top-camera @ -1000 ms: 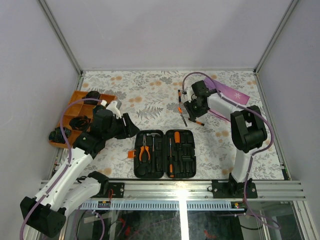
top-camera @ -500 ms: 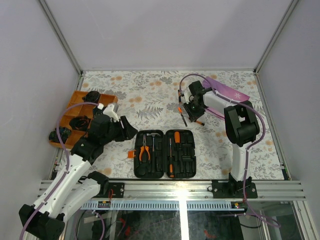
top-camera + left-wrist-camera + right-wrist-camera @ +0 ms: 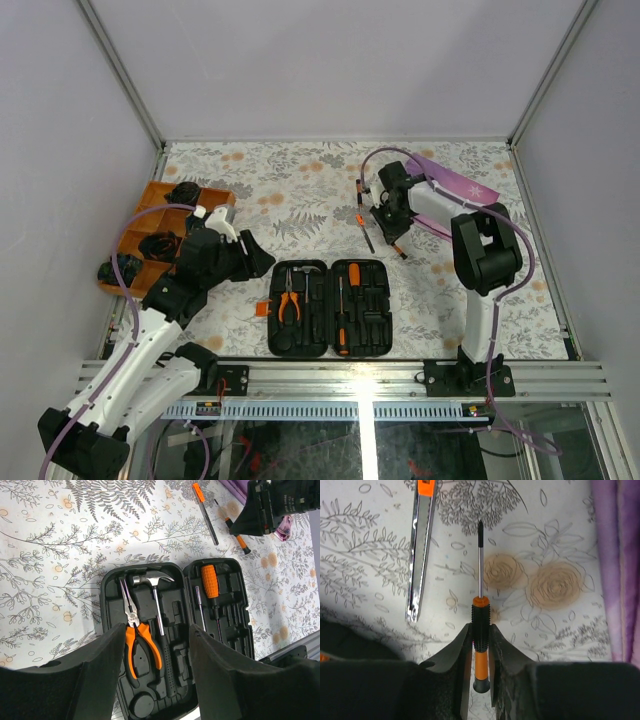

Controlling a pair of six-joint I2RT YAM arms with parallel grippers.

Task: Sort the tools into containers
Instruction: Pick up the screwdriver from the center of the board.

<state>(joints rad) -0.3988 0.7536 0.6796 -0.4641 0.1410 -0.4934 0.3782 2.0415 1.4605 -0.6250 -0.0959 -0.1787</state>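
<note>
Two fingers of the right gripper point(image 3: 480, 627) pinch the handle of a small screwdriver point(image 3: 480, 602) right of the table's point(image 3: 300, 180) centre, tip to the far edge, room ahead, a slim chrome tool point(image 3: 420, 555) just left. The left gripper point(image 3: 156, 630) hangs open beside the tool case point(image 3: 235, 635) at the near edge.

a robotics lab test cell. two white-and-black arms, the left arm point(image 3: 150, 320) and the right arm point(image 3: 490, 260), stand bolted to an aluminium rail point(image 3: 350, 375) at the near edge of a table point(image 3: 300, 190) covered with a floral cloth. plain pale panels point(image 3: 330, 60) on metal frame posts point(image 3: 120, 70) wall in the bench on three sides. purple cables point(image 3: 122, 250) loop along the arms. an open black tool case point(image 3: 275, 345) and an orange divided tray point(image 3: 160, 195) lie on the cloth.
</note>
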